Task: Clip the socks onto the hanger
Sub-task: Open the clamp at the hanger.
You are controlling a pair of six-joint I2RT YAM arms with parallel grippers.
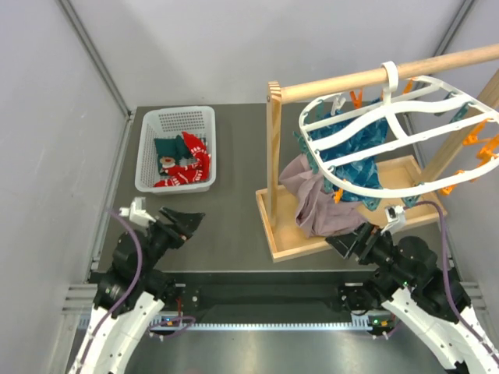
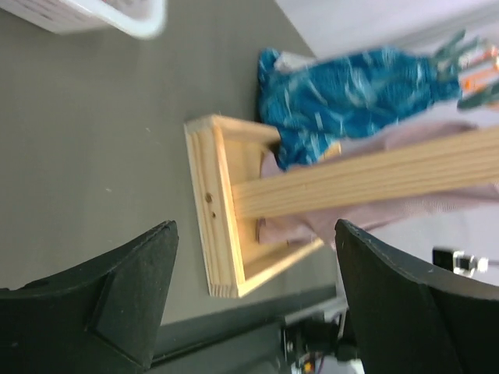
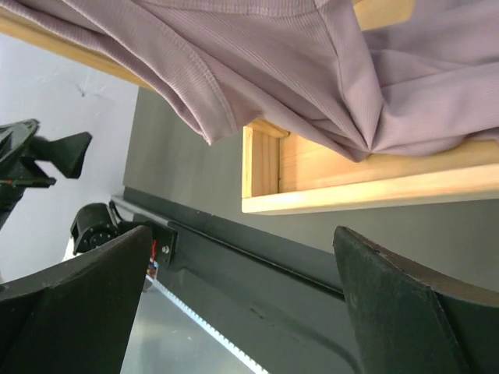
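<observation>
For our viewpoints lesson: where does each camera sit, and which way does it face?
Top external: above and behind, looking down on the hanger; both arms show.
Left wrist: arm-mounted, facing the wooden stand; left hand open.
Right wrist: arm-mounted, facing the mauve cloth; right hand open.
Shared: both wrist views show that stand and cloth.

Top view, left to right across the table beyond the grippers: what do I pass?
white basket holding the socks → wooden post → mauve cloth → hanger
</observation>
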